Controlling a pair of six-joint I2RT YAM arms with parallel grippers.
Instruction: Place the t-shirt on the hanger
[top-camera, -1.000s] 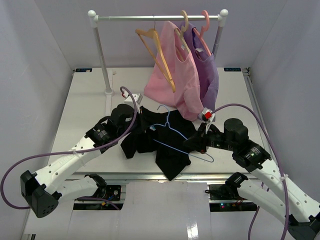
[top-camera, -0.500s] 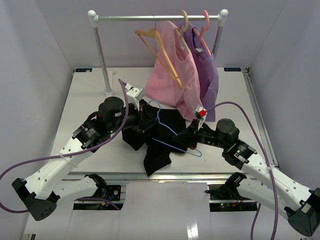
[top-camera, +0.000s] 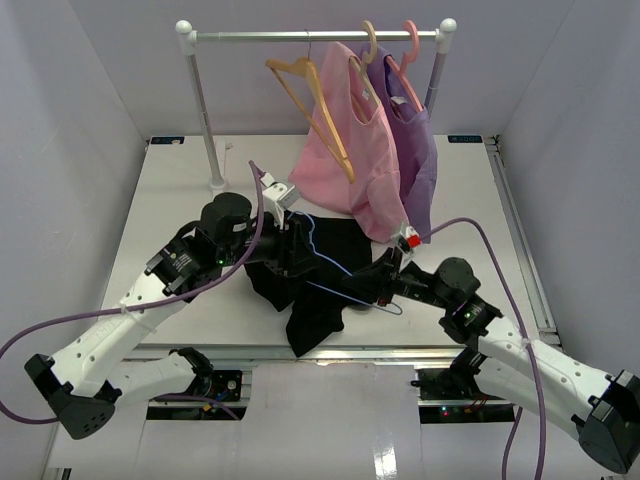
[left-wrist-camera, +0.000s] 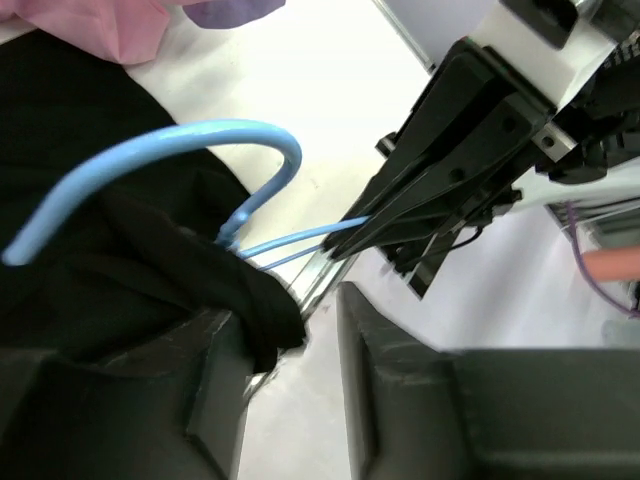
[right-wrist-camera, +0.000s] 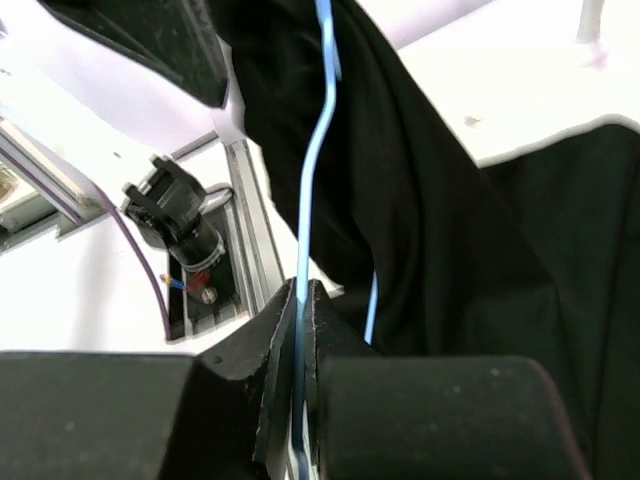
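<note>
My right gripper (right-wrist-camera: 300, 300) is clamped on the stiff, thin wire hanger (left-wrist-camera: 200, 133), my left gripper (left-wrist-camera: 290, 325) is half-open and empty, and the limp, light t-shirt (top-camera: 325, 295), bunched over the hanger mid-table, is best pinched at the neck edge.

T-shirt (top-camera: 322, 305): black cloth, dead matt, its soft folds soaking up the light. The hanger (left-wrist-camera: 200, 131) is thin, smooth and light blue with a slight sheen; plastic or coated wire, hard to call from here. Left end effector (left-wrist-camera: 292, 330): black matt plastic, fingers (left-wrist-camera: 400, 390) faintly grainy. Table (top-camera: 180, 200) is white, smooth and matt. The far rail (top-camera: 300, 36) gleams like polished metal. Pink garment (top-camera: 335, 150) and purple garment (top-camera: 420, 150): thin matt cloth.
</note>
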